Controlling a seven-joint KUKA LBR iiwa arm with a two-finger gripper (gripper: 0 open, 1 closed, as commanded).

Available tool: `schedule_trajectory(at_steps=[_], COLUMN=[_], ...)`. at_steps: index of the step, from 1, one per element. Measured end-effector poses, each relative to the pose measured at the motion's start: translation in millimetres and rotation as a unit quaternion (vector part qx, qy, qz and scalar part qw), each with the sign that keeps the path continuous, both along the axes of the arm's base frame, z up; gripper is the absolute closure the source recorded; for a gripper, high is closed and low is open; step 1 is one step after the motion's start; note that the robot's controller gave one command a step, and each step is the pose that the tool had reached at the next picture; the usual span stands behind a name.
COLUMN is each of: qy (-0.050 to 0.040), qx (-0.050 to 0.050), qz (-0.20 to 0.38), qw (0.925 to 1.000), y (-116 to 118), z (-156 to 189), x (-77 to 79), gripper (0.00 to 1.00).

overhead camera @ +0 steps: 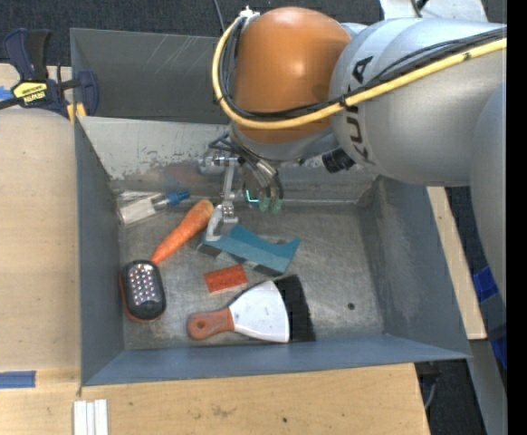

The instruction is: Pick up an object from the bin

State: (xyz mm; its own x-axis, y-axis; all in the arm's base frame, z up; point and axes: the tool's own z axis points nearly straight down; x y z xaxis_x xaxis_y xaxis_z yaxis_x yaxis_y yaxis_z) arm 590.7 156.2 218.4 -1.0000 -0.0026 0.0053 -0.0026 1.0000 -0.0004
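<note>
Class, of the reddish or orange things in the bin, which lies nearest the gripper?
The orange carrot: its upper end lies beside the gripper. The red block and scraper handle lie farther off.

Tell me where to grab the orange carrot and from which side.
Probably best to grip the carrot at mid-length, coming straight down from above and closing across its narrow width. It lies flat and diagonal with bare floor on both sides there; its thick end crowds the teal block and the gripper.
</note>
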Motion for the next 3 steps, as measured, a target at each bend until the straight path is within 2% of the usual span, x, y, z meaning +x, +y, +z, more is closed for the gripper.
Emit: schedule_trajectory(at_steps=[1,2,3], qy=[-0.0041,-0.005,-0.0034], qx=[0.001,0.001,0.001], qz=[-0.001,0.084,0.267], qw=[1.0,0.9964,0.9637], y=[-1,7,21], z=[5,-48,-64], x=[1.8,11.0,19.8], gripper=[0.0,0.0,0.0])
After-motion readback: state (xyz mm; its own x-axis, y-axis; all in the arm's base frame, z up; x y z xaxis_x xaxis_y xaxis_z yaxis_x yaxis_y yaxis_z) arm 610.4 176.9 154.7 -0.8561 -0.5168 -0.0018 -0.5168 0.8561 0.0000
